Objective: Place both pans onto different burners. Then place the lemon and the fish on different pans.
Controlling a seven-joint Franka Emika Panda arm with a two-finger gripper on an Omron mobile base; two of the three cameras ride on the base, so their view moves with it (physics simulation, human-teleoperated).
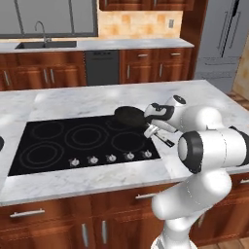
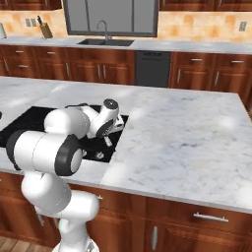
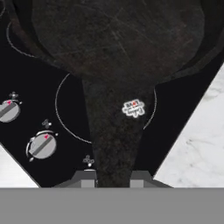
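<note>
One black pan (image 1: 129, 115) lies over the right rear part of the black cooktop (image 1: 48, 146). Its straight dark handle (image 3: 116, 131) runs back between my finger tips, and my gripper (image 3: 113, 177) is shut on it. In the left base view my gripper (image 1: 151, 130) sits at the cooktop's right edge, just right of the pan. A thin grey burner ring (image 3: 57, 105) shows beneath the handle; other burners (image 1: 80, 136) lie to the left. I cannot tell whether the pan rests on the glass or hangs just above it. The lemon and the fish are out of view.
Silver knobs (image 1: 111, 157) line the cooktop's front edge, and two knobs (image 3: 42, 145) lie close beside the handle. A dark rounded shape (image 1: 1, 143) sits at the far left edge. White marble counter (image 2: 187, 138) stretches to the right. A sink (image 1: 46, 44) stands on the back counter.
</note>
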